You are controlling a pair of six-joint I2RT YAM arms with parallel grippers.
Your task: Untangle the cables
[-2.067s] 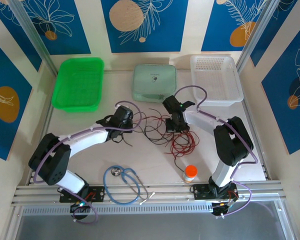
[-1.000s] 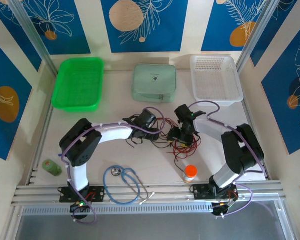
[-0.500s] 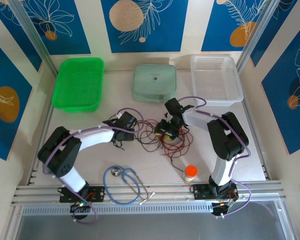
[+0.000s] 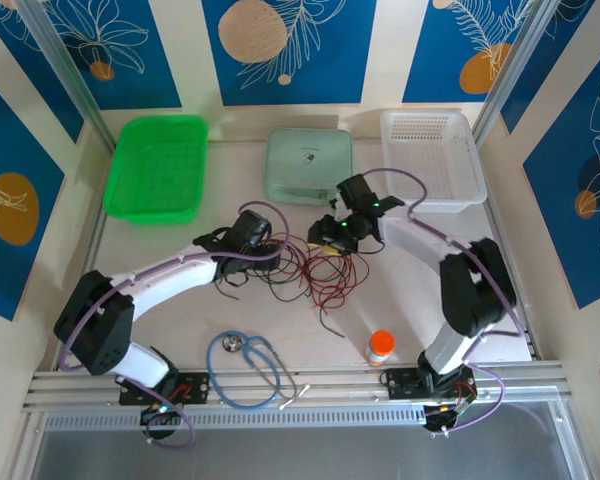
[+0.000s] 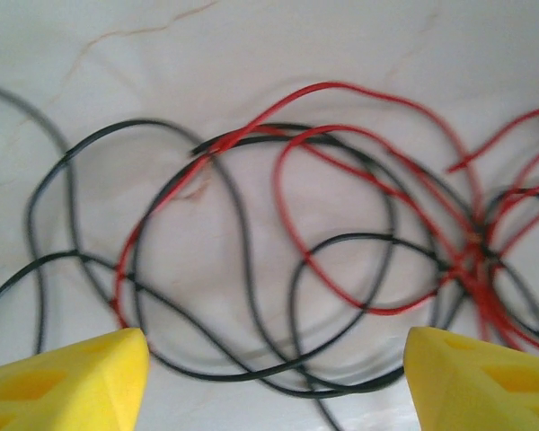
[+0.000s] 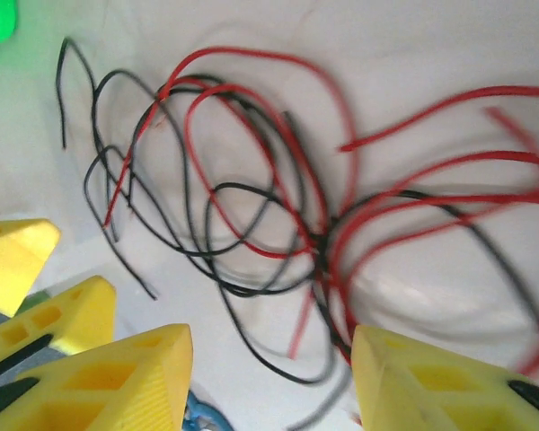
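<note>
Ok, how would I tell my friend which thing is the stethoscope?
Look along the table's near edge, a bit left of the middle. The stethoscope lies there, left of the orange-capped bottle. It's a thick light-blue loop with a round disc, unlike the thin red and black cables behind it.

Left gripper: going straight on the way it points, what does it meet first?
Probably the cables, looped black and red between the left gripper's open fingers, then the table; depth unclear.
</note>
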